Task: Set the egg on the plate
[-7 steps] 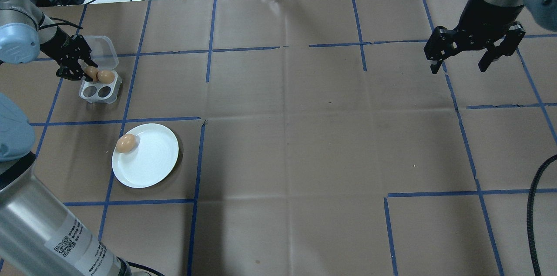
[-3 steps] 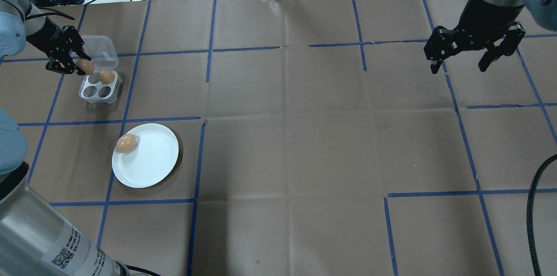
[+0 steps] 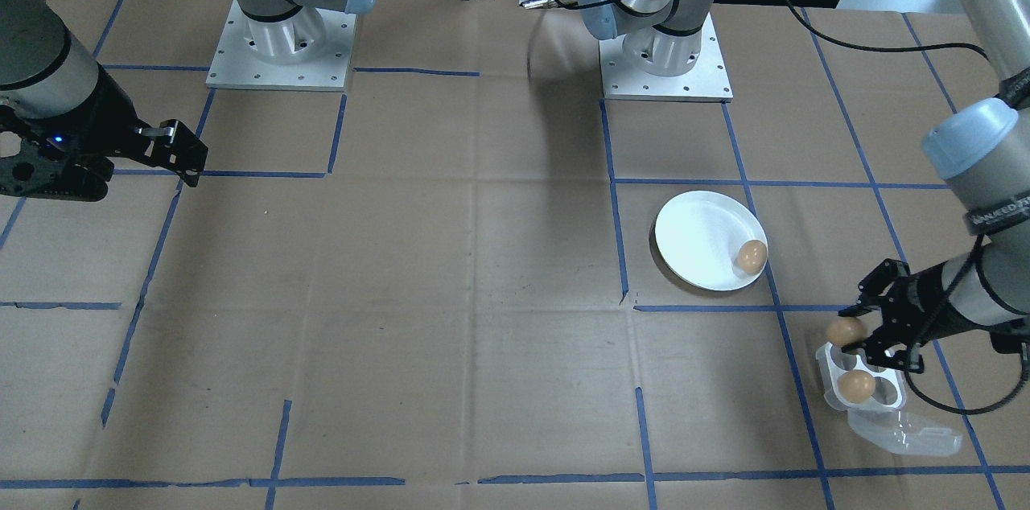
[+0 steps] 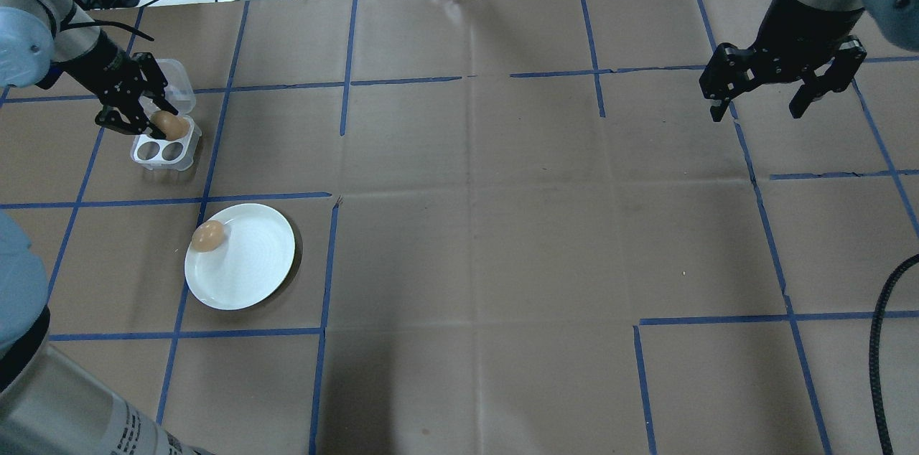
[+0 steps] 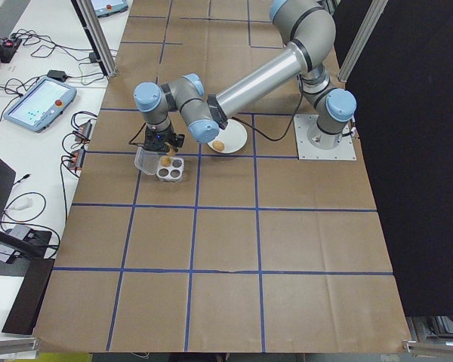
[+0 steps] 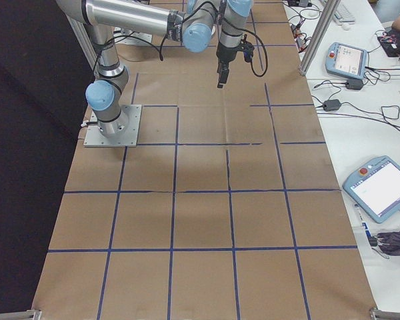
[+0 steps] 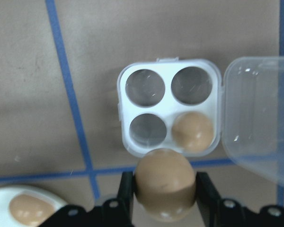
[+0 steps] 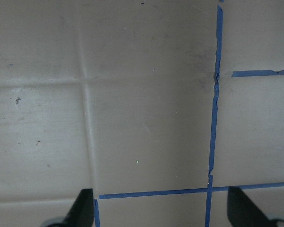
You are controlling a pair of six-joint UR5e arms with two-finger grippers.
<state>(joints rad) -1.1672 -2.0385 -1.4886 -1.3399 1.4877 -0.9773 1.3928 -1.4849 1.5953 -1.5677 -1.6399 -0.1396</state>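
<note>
Left gripper (image 7: 164,198) clamps an egg (image 7: 164,183) above the egg box (image 7: 169,108) at far left, right gripper (image 4: 782,85) wide and idle; egg may slip or knock the egg (image 4: 208,236) already on the plate (image 4: 251,268), rolling it off

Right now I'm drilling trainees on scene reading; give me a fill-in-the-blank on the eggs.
The left claw grips one ____.
The white plate already holds ____ egg.
The clear egg box has ____ empty holes.
The right claw is ____.

Missing words: egg; one; three; open
</note>
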